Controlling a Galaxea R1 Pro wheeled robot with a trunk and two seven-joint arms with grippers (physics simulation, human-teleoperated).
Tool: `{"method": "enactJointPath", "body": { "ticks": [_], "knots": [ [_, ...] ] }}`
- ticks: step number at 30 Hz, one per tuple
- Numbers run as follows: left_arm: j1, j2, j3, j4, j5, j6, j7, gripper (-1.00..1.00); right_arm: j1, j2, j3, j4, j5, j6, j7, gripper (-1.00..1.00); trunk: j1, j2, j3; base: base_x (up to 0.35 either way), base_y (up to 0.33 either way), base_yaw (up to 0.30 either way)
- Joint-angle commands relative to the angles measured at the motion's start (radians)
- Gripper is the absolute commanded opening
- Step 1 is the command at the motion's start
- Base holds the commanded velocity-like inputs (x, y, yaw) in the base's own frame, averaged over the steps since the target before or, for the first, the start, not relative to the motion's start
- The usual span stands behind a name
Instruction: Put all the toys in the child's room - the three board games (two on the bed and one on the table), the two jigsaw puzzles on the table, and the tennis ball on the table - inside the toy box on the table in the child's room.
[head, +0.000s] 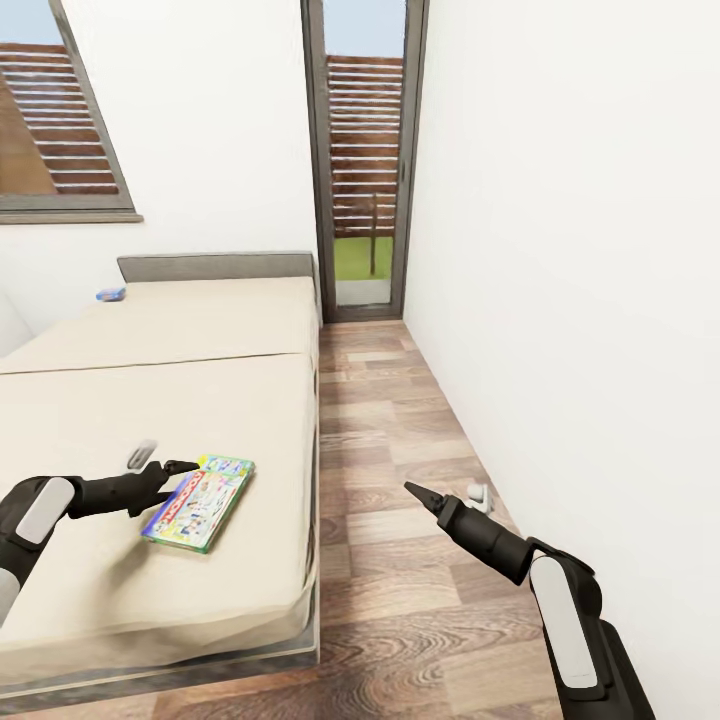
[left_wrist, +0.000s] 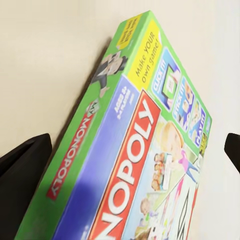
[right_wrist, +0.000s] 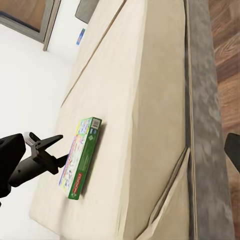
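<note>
The green board game, a Monopoly box, lies flat on the beige bed near its front corner. The left gripper is right at the box's edge with its fingers spread wide and nothing in them, and a small blue board game sits far back by the grey headboard. The right gripper hangs over the wooden floor, well apart from the bed, and I cannot tell if its fingers are open.

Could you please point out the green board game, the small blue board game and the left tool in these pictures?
green board game (head: 200, 498): head view, middle of its printed lid.
small blue board game (head: 110, 293): head view, its top face, by the headboard.
left tool (head: 163, 461): head view, midway between its fingertips.
</note>
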Motion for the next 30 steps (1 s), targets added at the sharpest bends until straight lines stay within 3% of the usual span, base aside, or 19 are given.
{"method": "enactJointPath", "body": {
  "ticks": [1,19,30],
  "knots": [
    [0.0,-0.001,0.001,0.001,-0.023,0.006,-0.003,1.0,-0.001,0.001,-0.003,0.0,0.002,0.007,0.005,1.0,0.0,0.0,-0.001,-0.001,-0.061,0.0],
    [0.0,-0.001,0.002,0.001,-0.024,0.006,-0.003,1.0,-0.001,0.001,-0.003,0.0,0.001,0.007,0.004,1.0,0.0,0.0,-0.001,-0.045,-0.124,0.0],
    [0.0,-0.001,0.002,0.001,-0.023,0.007,-0.003,1.0,-0.001,0.001,-0.003,0.0,0.001,0.007,0.005,1.0,0.0,0.0,-0.001,-0.084,-0.02,0.0]
  ]
}}
